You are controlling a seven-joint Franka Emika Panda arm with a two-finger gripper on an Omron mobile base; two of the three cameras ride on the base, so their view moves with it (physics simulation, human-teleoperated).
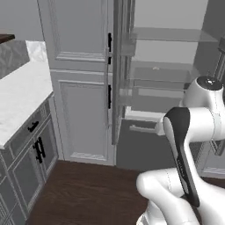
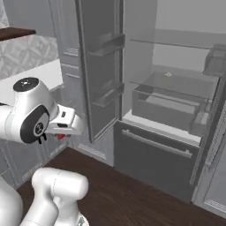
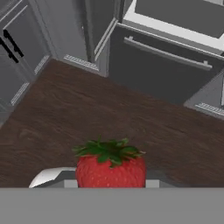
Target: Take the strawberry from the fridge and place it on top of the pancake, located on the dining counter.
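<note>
Claw: the gripper was pinching the strawberry between its two tips, which showed as small grey stubs at either side of the berry's base in the hand view
Strawberry: bright red with a green leafy crown, held in the gripper above the dark wood floor, outside the fridge; in the right base view a small red spot showed just under the white hand, partly hidden by the arm
Arm: its white links and dark joints stood in front of the open fridge in the left base view; in the right base view the wrist sat at the left, beside the open left door
Fridge: both upper doors stood open, showing a light grey interior with glass shelves and a clear bin; the lower drawer with its long bar handle was shut
Shelf item: a small pale yellowish thing lay on a middle shelf, too small to identify
Surroundings: tall light grey panelled cabinets with black handles stood just left of the fridge; a white marble-veined countertop ran along the left over grey base cabinets
</note>
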